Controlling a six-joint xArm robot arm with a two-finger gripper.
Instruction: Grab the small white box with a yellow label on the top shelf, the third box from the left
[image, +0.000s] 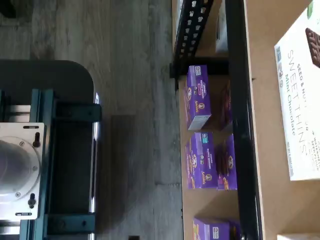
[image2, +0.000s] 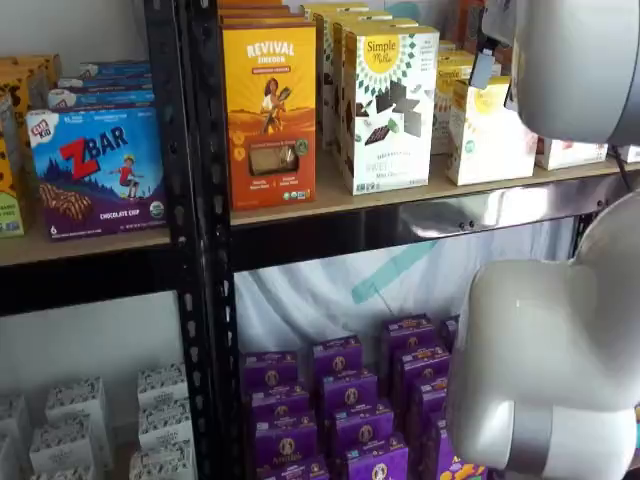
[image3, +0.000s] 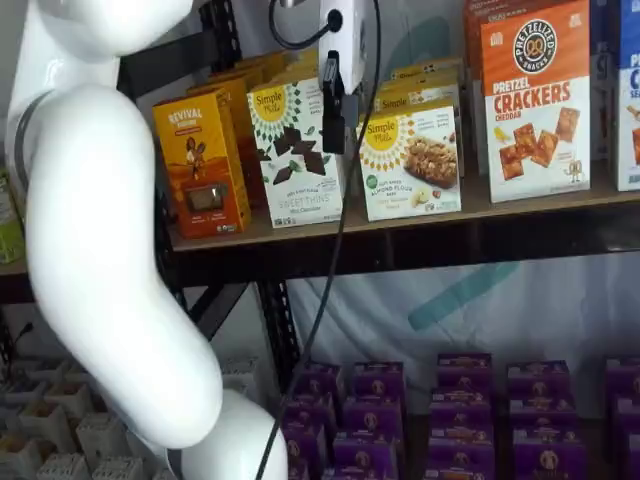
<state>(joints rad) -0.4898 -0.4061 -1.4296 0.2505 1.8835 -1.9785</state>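
A shop-like display is shown, seemingly a mock grocery aisle. A black perforated rack (image2: 190, 200) is fitted with wooden boards, and the top shelf (image3: 400, 215) is stocked with packaged snacks faced outward: an orange Revival box (image2: 269, 95), a Simple Mills carton (image3: 295, 150) and pretzel crackers (image3: 535, 100). Rows of identical purple boxes (image3: 460, 415) are stacked below. Grey plank flooring (image: 130, 75) is seen in the wrist view.

I see the small white box (image3: 413, 163) upright on the top shelf (image3: 420, 245), cream front, round yellow label up top, cookie picture; just right of the black fingers (image3: 331, 115), slightly lower.
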